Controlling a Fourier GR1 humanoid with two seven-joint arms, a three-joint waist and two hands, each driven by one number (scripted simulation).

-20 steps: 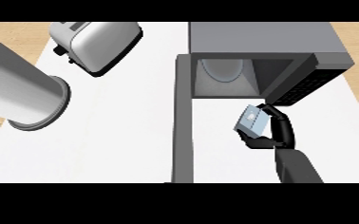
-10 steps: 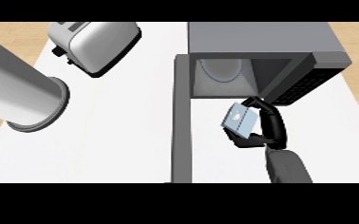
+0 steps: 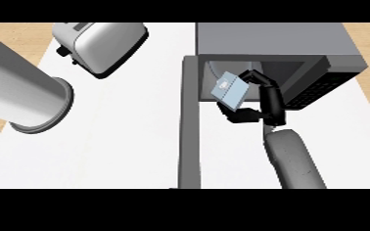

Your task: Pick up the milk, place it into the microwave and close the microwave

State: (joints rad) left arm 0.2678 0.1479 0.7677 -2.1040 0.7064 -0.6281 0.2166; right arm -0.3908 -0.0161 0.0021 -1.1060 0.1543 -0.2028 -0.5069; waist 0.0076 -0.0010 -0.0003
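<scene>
A small blue-and-white milk carton point(image 3: 230, 88) is held tilted in my right hand point(image 3: 265, 101), whose fingers and thumb curl round it. The carton hangs at the mouth of the grey microwave point(image 3: 274, 41), just in front of the round plate point(image 3: 220, 68) inside the cavity. The microwave door point(image 3: 189, 127) stands swung open to the left of the hand, running toward the view's lower edge. A grey cylinder with a rimmed base stands at the left.
A silver toaster point(image 3: 101, 44) sits at the back left of the white counter point(image 3: 123, 142). The microwave's dark control panel point(image 3: 321, 85) is to the right of the cavity. Wooden floor shows at the upper corners.
My right hand has carried the milk carton up and to the left, from beside the control panel to the mouth of the microwave cavity. The grey cylinder has not moved.
</scene>
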